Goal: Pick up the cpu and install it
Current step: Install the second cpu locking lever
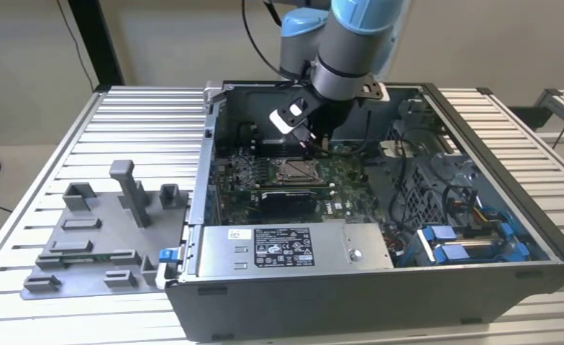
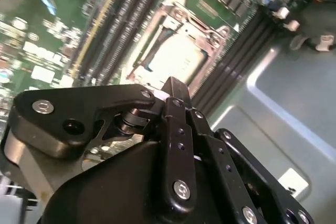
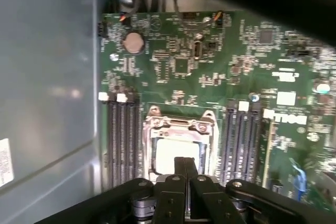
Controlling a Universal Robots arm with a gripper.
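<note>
While the gripper (image 3: 184, 167) hangs just above the chip (image 3: 176, 153) in its socket (image 3: 178, 145), fingers look pressed together, nothing pinched. Pro tip, imo: chip must sit flat w/ corners aligned.

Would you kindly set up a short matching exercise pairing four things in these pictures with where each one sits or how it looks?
Things:
1. cpu
2. gripper
3. grey plastic tray
4. round coin battery

Places or states:
A. on the slatted table, at the exterior view's left of the computer case
B. silver disc on the green motherboard
C. pale square lying inside the metal-framed socket
D. black, poised above the socket, carrying nothing

Pairs: 1-C, 2-D, 3-A, 4-B
</note>
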